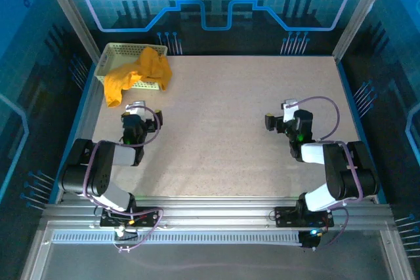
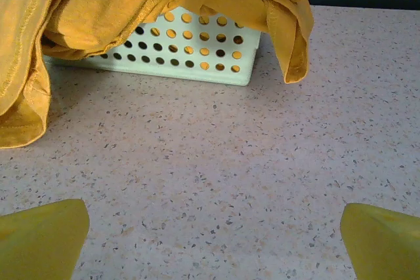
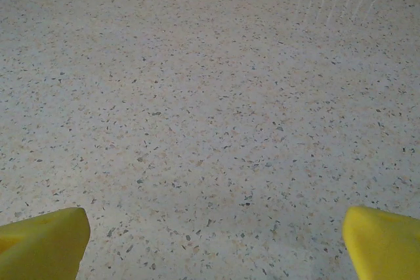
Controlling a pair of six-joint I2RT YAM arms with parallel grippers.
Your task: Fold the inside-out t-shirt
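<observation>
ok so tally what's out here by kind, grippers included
t-shirt, mustard-orange, draped over the basket: 1
mesh basket, pale yellow-green: 1
grippers, both open: 2 (left gripper, right gripper)
total: 4

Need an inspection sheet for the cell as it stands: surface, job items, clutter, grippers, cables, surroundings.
Surface: speckled beige table, no spills or marks seen.
Job's things: t-shirt crumpled, draped over the basket's near rim, one end hanging onto the table; not folded yet.
Clutter: pale mesh basket at the far left corner; nothing else seen.
Grippers: left gripper open, empty, facing the basket and shirt; right gripper open, empty, over the table.
Cables: purple cable looped along each arm, apart from the shirt.
Surroundings: aluminium frame, blue-lit panels behind.
</observation>
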